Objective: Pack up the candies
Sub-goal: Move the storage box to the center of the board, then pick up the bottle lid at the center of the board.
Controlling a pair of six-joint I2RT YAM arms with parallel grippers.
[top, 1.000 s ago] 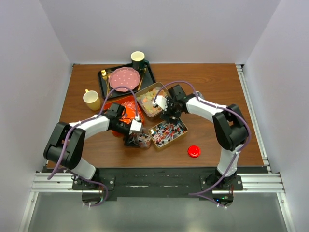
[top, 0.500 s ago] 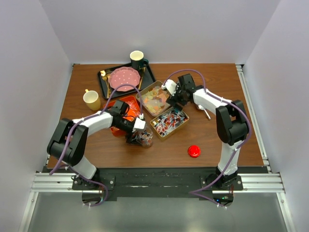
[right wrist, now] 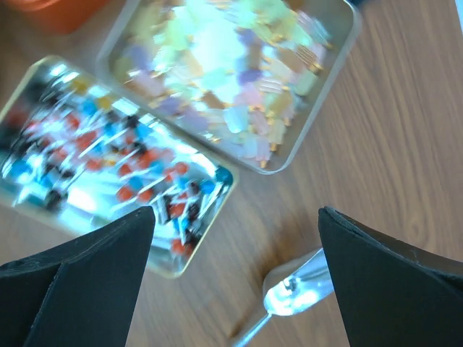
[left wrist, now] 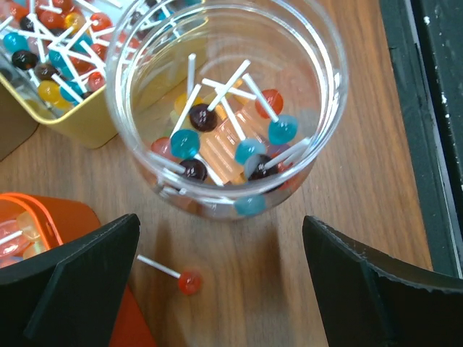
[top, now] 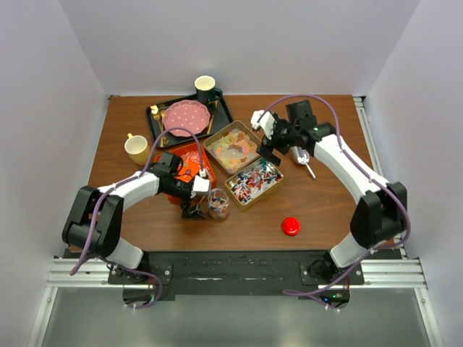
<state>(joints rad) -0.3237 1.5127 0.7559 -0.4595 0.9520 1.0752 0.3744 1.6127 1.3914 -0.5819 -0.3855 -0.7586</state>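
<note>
Small lollipop candies fill a gold tin (top: 253,183), and pale gummy candies fill a second tin (top: 233,146) behind it. A clear jar (top: 218,205) stands upright with some lollipops inside (left wrist: 217,144). My left gripper (top: 198,210) is open and empty just left of the jar (left wrist: 224,108). One red lollipop (left wrist: 189,282) lies on the table between its jaws (left wrist: 221,289). My right gripper (top: 269,153) is open and empty, raised beside the tins. In its view (right wrist: 235,282) the lollipop tin (right wrist: 108,166) and the gummy tin (right wrist: 239,79) show.
A metal spoon (top: 304,160) lies right of the tins, also in the right wrist view (right wrist: 296,289). An orange container (top: 184,170) sits under my left arm. A round red lid (top: 291,226) lies front right. A black tray (top: 158,129) with a pink plate, and two cups stand at the back left.
My right gripper has lifted off the tins and swung back to the right. My left gripper has drawn a little left of the jar, which stands alone.
</note>
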